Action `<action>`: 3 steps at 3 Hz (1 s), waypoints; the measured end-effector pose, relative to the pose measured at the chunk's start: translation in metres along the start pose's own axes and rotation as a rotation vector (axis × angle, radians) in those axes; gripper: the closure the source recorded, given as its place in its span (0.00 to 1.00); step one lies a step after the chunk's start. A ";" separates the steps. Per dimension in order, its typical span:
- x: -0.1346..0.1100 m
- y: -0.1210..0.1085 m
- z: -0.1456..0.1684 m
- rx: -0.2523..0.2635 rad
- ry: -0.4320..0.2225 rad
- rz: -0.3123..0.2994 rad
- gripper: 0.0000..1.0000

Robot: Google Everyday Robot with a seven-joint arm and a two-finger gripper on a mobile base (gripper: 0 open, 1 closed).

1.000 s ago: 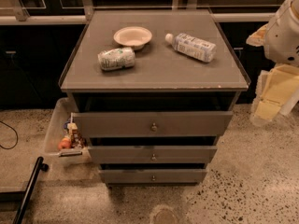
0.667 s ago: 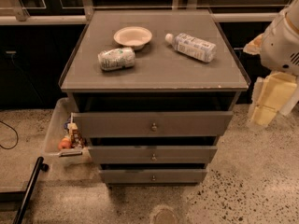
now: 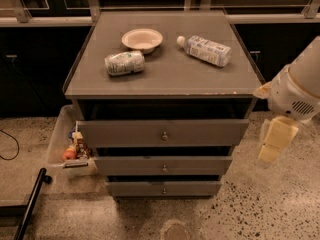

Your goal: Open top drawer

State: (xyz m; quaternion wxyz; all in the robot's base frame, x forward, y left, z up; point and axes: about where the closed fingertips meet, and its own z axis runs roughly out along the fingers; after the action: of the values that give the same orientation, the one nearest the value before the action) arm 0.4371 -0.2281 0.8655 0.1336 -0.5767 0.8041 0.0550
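Note:
The top drawer (image 3: 125, 133) is the widest grey front of three, with a small round metal knob (image 3: 164, 136). It stands pulled out a little, with a dark gap under the cabinet top (image 3: 165, 76). Two narrower drawer fronts sit below it (image 3: 135, 165) (image 3: 140, 188). My gripper (image 3: 274, 145) hangs at the right of the cabinet, at the height of the top drawer and apart from it, below the white arm (image 3: 296, 91).
On the cabinet top lie a tan bowl (image 3: 142, 39), a can on its side (image 3: 124, 63) and a plastic bottle on its side (image 3: 205, 49). A clear bin (image 3: 57, 146) with snacks stands on the floor at the left. A black pole (image 3: 29, 206) lies at the lower left.
The arm and gripper have shifted slightly left and down, closer to the cabinet's right side. The drawers and the things on top have not moved.

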 end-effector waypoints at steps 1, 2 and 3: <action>0.021 -0.002 0.038 -0.008 -0.036 -0.027 0.00; 0.028 -0.006 0.064 0.000 -0.067 -0.090 0.00; 0.028 -0.006 0.064 0.000 -0.067 -0.090 0.00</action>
State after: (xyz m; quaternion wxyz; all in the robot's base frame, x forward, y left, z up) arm 0.4440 -0.2395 0.7965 0.1630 -0.6103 0.7722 0.0681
